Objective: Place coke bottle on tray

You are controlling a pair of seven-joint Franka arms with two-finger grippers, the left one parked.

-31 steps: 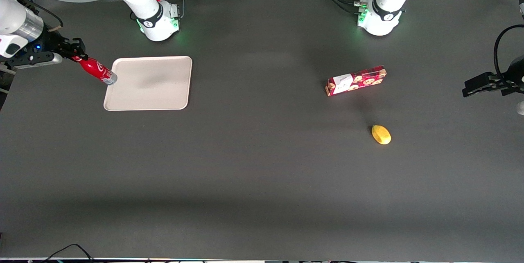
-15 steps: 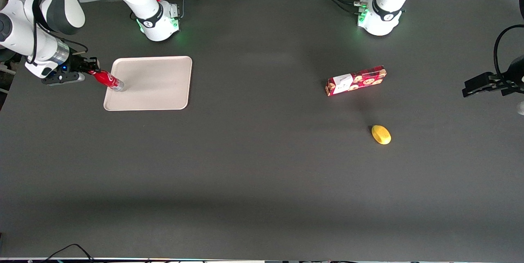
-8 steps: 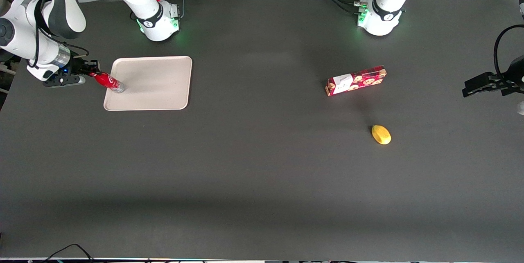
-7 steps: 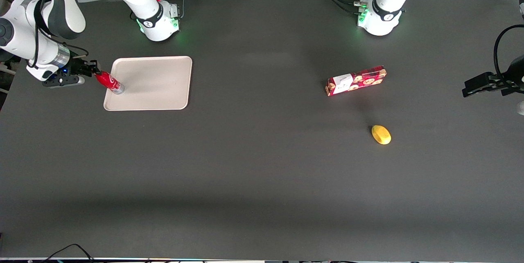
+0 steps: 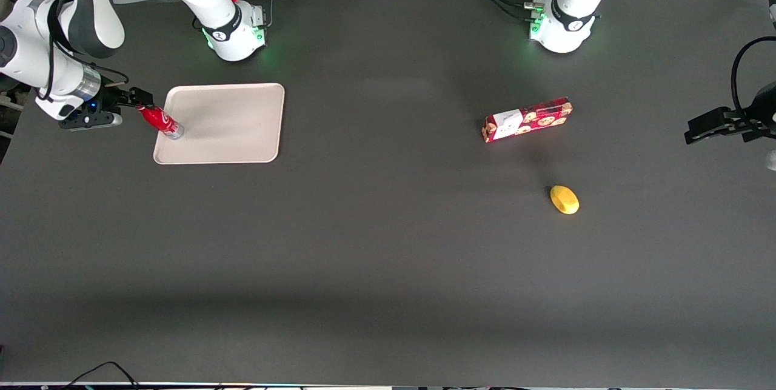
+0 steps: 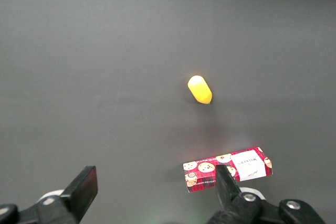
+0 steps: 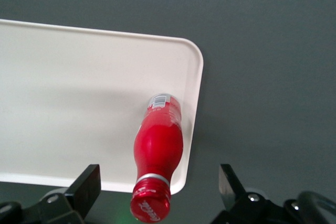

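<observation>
Right wrist view, coke bottle standing on tray; end effector fingers apart, above cap

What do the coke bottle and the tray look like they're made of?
Coke bottle: glossy red body with soft highlights and a clear base, probably plastic. Tray: matte beige, one-piece with rounded corners and a low moulded rim, likely plastic or melamine. The open gripper straddles the cap, and the bottle stands on the tray near its edge.
</observation>
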